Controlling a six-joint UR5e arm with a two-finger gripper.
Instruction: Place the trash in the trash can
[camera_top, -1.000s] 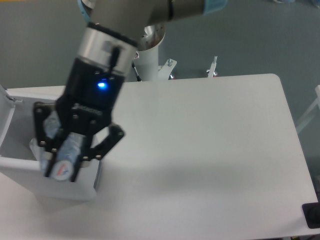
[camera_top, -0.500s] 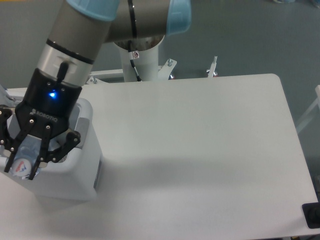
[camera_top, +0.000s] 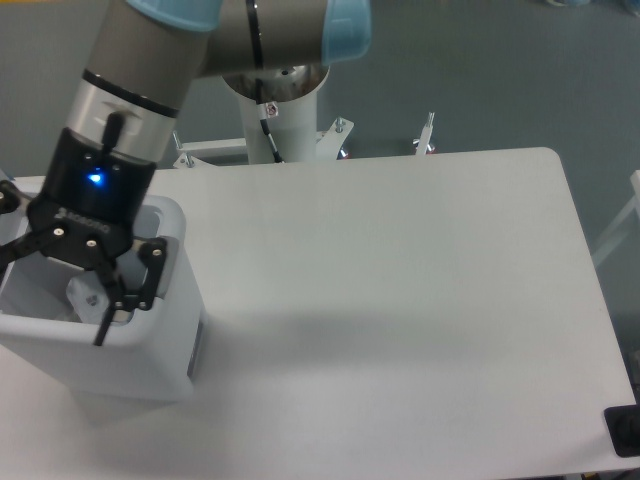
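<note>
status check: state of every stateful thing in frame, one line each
gripper: jaws spread open, empty, over the bin opening
trash can: upright at the table's left edge, top open
bottle: inside the trash can, mostly hidden by the gripper
table: bare white top right of the bin
gripper LED: lit blue
</note>
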